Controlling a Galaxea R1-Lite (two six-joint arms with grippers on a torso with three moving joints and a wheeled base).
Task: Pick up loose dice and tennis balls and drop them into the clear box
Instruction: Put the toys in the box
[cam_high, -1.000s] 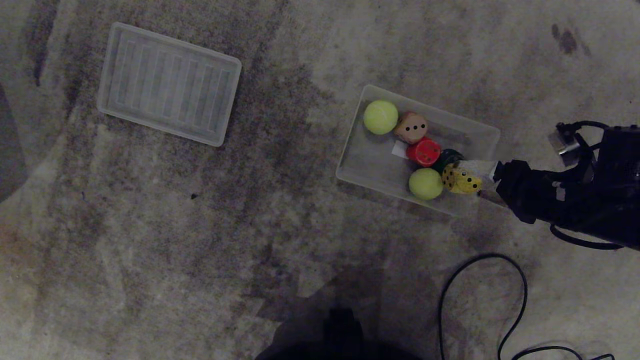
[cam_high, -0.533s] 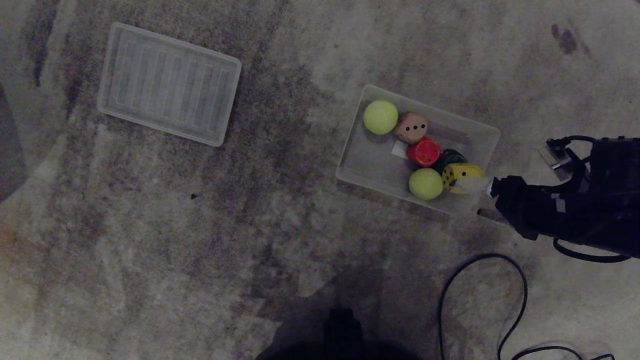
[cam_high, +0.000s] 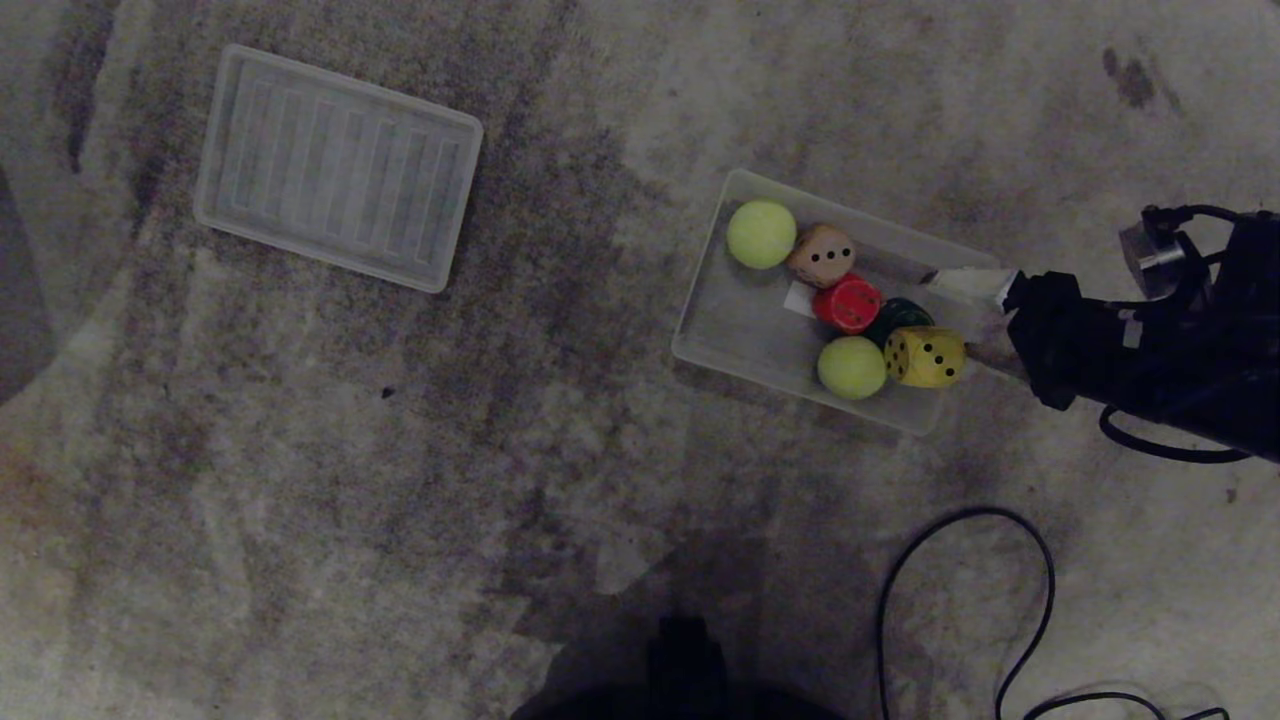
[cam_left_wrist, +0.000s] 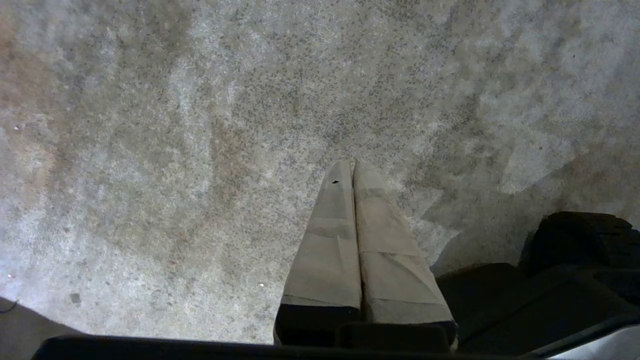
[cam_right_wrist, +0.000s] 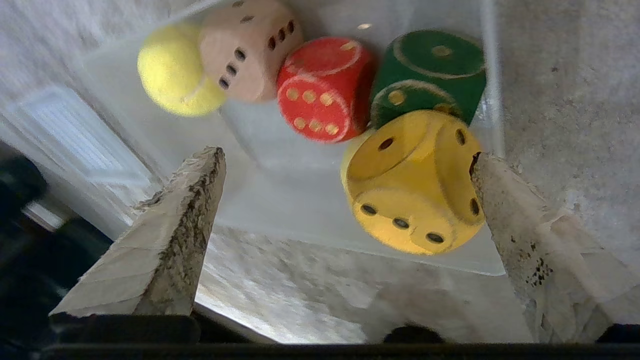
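A clear box (cam_high: 745, 325) of whitish see-through plastic sits on a mottled grey floor (cam_high: 500, 450), to the right of centre in the head view. Inside it lie six things bunched toward its right half. A tennis ball (cam_high: 761, 234) rests in the far left corner, touching a tan die (cam_high: 823, 255) just to its right. Next along is a red die (cam_high: 847, 304), then a dark green die (cam_high: 900, 314), mostly hidden behind its neighbours. Along the near wall a second tennis ball (cam_high: 851, 367) sits touching a yellow die (cam_high: 924, 356), which shows three dark dots on its top face. A small white label (cam_high: 799, 298) lies on the box floor beside the red die. The matching ribbed lid (cam_high: 338, 167) lies flat on the floor, well apart, toward the upper left. The right gripper (cam_high: 975, 318) reaches in from the right edge, at the right end of the box, with its two taped fingers spread wide and nothing gripped between them. In the right wrist view, the yellow die (cam_right_wrist: 412, 182) sits in the box just beside one finger (cam_right_wrist: 530, 235), while the other finger (cam_right_wrist: 160, 245) stands well away from it. The left gripper (cam_left_wrist: 354, 172) hangs over bare floor with its fingers pressed together, empty. A black cable (cam_high: 960, 600) loops across the floor near the lower right.
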